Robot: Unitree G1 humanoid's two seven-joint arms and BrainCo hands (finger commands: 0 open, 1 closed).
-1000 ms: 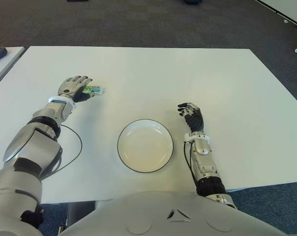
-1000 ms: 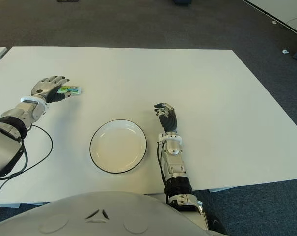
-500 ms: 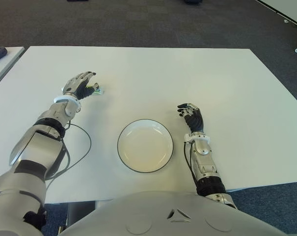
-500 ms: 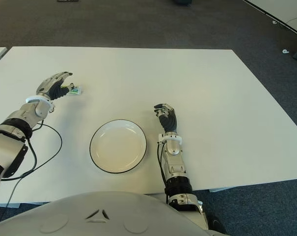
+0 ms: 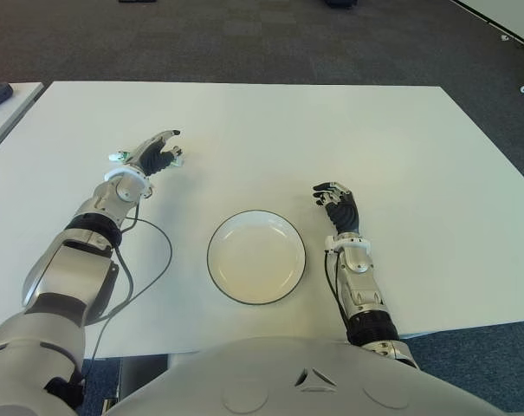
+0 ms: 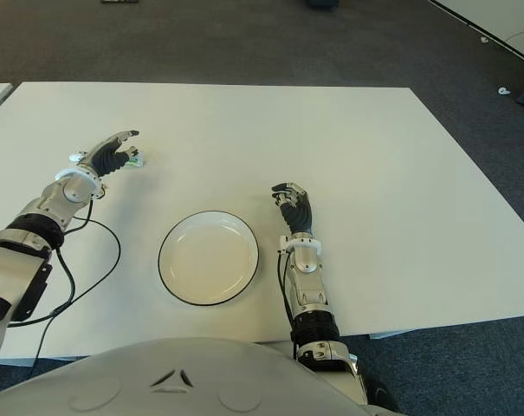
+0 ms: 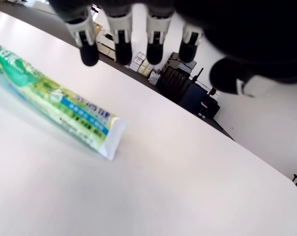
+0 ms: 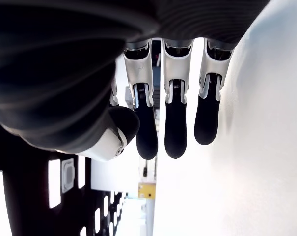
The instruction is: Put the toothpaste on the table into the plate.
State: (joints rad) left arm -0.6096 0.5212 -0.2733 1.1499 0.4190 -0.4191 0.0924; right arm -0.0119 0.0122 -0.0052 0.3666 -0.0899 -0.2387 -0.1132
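Bare white table point(image 5: 270, 139) fills the upper middle and the right of the eye views, open for a hand to pass. At lower centre sits the plate point(image 5: 256, 256), with the right hand point(image 5: 338, 201) just right of it. A black cable point(image 5: 149, 260) loops at lower left.

Left hand point(image 5: 149, 158) open, right hand point(image 5: 338, 204) idle

left hand point(image 6: 107, 160) over toothpaste point(image 6: 133, 159), plate point(image 6: 170, 237)

- The left hand point(image 5: 151, 157) now stands tilted on edge, fingers spread, no longer flat over the toothpaste point(image 7: 55, 104);
- its forearm lies closer in toward the plate point(image 5: 255, 256).
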